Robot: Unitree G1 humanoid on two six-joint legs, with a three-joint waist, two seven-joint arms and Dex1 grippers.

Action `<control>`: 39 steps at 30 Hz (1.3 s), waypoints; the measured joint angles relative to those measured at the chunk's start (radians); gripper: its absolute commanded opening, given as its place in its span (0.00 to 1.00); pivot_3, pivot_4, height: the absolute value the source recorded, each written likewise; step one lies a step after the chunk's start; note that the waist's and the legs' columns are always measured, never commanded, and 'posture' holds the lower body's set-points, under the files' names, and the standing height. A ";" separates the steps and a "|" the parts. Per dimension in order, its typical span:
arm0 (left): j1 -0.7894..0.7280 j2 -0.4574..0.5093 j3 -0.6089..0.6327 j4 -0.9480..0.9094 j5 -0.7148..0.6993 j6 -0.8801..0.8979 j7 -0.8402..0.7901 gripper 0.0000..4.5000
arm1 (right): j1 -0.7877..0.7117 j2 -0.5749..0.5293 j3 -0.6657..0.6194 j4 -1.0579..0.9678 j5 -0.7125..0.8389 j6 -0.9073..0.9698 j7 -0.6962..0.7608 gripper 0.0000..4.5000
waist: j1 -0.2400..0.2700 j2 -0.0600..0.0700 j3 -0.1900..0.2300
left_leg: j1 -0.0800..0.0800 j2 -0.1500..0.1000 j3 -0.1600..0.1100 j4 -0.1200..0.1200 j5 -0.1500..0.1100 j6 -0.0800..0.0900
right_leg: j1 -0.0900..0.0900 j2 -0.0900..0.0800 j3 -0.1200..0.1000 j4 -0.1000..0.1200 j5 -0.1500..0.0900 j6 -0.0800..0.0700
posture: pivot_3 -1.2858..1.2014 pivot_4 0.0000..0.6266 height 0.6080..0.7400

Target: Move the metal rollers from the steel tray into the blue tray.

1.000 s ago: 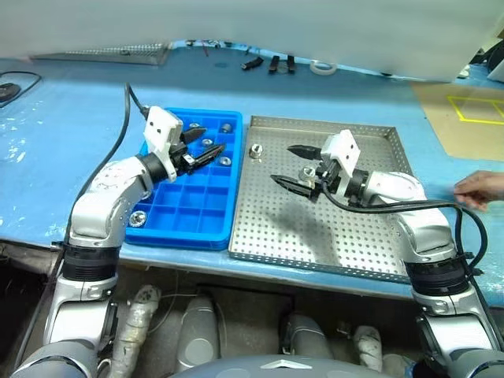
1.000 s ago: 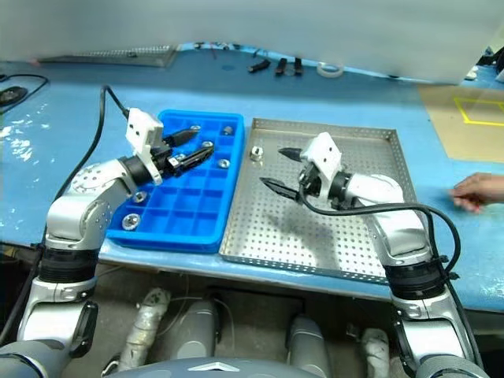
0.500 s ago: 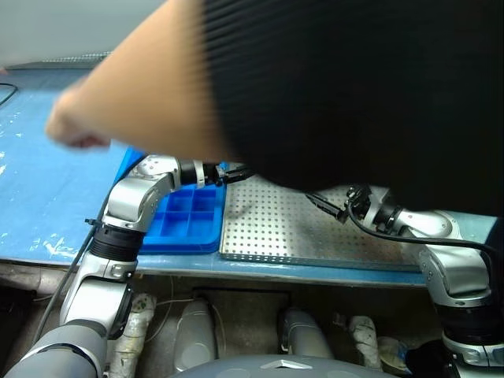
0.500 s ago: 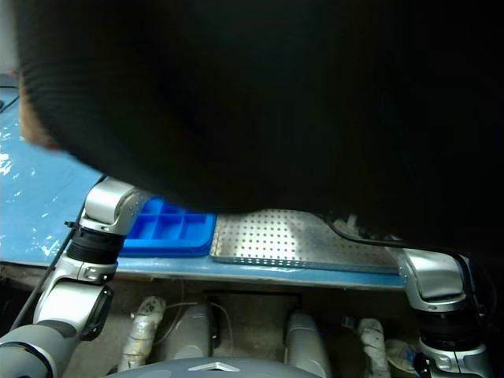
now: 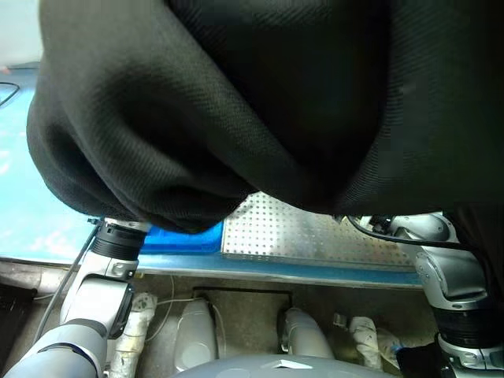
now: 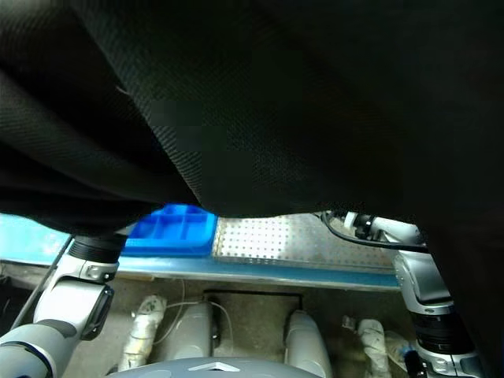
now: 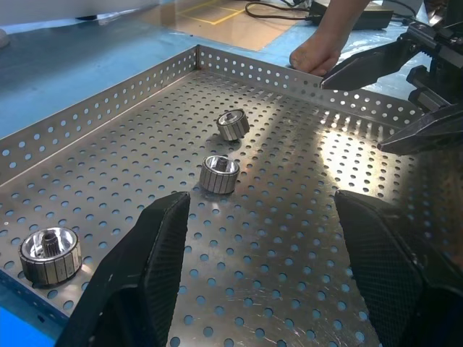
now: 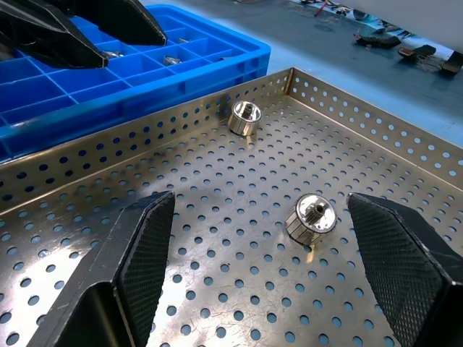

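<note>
Left wrist view: three metal rollers (image 7: 219,174) on the steel tray (image 7: 87,119), nearest at 8 o'clock. Likely heavy, rigid, slick; best pinched across ribbed sides. Both jaws wide, empty.

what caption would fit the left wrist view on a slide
Open left gripper over the steel tray, three metal rollers on its floor, a person's hand at the far rim.

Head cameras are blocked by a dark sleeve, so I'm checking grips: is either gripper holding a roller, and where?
Nothing is held. The left gripper and the right gripper stand open over the steel tray; the metal rollers lie loose on its floor.
</note>
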 measured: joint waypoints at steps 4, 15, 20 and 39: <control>0.004 0.002 0.000 -0.001 0.010 0.000 0.002 0.74 | -0.017 0.000 0.006 0.002 0.000 0.000 0.001 0.90 | 0.001 0.000 0.000 | 0.000 0.000 0.000 0.000 0.000 0.000 | 0.000 0.000 0.000 0.000 0.000 0.000 | 0.48 0.24 1.00; 0.023 0.023 0.012 -0.002 0.016 -0.009 0.015 0.74 | -0.055 0.004 0.017 0.016 0.001 -0.001 0.013 0.90 | 0.001 0.001 0.000 | 0.001 0.000 0.000 0.000 0.000 0.000 | 0.001 0.000 0.000 0.001 0.000 0.000 | 0.49 0.24 1.00; 0.032 0.040 0.023 0.005 0.017 -0.021 0.022 0.74 | -0.070 0.005 0.021 0.026 0.000 -0.002 0.018 0.90 | 0.003 0.001 0.000 | 0.001 0.000 0.000 0.000 0.000 0.000 | 0.001 0.000 0.000 0.000 0.000 -0.001 | 0.49 0.24 1.00; -0.132 -0.079 -0.114 0.276 0.134 -0.171 -0.087 0.74 | -0.009 0.001 -0.007 -0.007 0.000 -0.004 -0.007 0.90 | -0.001 0.001 0.000 | 0.001 0.000 0.000 0.000 0.001 0.001 | 0.001 0.000 0.000 0.000 0.000 0.000 | 0.43 0.24 1.00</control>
